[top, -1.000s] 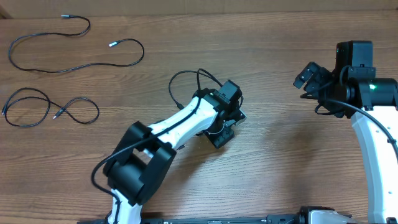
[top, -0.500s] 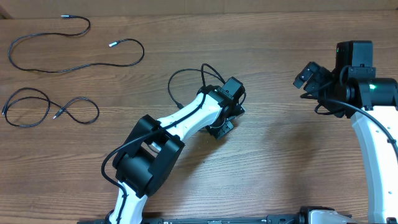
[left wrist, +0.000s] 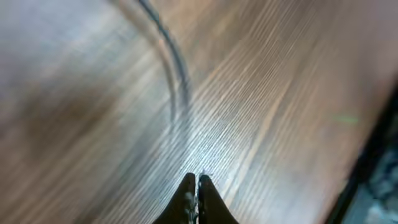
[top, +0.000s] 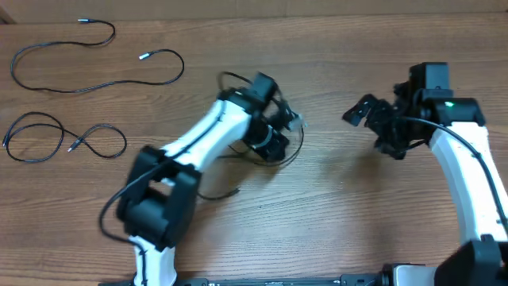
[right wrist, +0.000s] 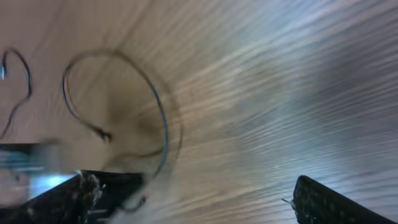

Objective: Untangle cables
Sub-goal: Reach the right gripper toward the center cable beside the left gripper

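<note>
Left wrist: left hand (left wrist: 196, 182) pinched shut above grained wood table (left wrist: 280, 93) (thin black cable (left wrist: 178, 65) ahead); right hand (right wrist: 196, 188) wide.

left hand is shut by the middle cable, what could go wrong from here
The left hand is shut on the cable: its wrist view shows the cable leading to the tips. From overhead the cable curls close around that hand, so pulling might snag or tighten it.
</note>
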You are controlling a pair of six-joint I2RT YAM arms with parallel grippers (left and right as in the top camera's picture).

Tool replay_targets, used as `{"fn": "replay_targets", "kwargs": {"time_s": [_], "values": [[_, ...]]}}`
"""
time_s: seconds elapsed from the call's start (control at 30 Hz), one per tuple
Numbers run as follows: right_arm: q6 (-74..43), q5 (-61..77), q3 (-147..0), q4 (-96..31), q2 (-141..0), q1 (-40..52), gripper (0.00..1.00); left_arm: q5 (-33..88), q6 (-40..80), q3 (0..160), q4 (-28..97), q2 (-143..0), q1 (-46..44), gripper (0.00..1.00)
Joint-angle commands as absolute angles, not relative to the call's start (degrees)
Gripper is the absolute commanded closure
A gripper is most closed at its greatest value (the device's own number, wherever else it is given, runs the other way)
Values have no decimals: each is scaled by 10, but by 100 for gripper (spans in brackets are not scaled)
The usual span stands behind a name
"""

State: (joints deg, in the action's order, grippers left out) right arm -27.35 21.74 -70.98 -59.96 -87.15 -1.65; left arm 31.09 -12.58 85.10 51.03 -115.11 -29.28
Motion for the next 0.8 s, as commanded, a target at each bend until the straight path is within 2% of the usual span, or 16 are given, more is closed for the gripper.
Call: {"fn": "replay_targets", "kwargs": {"time_s": [0.0,0.1,0.17,0.2,0.3,0.4,0.43,0.47,0.57,0.67,0.77], "values": [[-263,297,-686,-573,-888,0,0,421,-129,857,511,-1109,-249,96],[-277,318,-666,-535,-899,38,0,499,-129,857,510,-1109,-224,96],[-314,303,-650,-506,-899,63,0,499,-129,857,510,-1109,-217,96],[-359,274,-632,-484,-899,82,0,490,-127,857,512,-1109,-214,96],[-388,264,-590,-424,-901,114,0,396,-46,857,514,-1109,-204,96],[-413,249,-555,-364,-912,160,12,295,58,857,514,-1109,-190,96],[-438,222,-553,-356,-925,182,19,274,82,857,514,-1109,-184,96],[-439,211,-554,-350,-933,194,21,261,96,857,514,-1109,-180,96],[-432,159,-579,-382,-976,232,23,226,124,856,518,-1109,-172,96],[-430,105,-644,-468,-1011,236,23,178,145,856,526,-1109,-172,96],[-426,93,-673,-494,-1030,241,27,170,169,856,525,-1109,-172,96]]}}
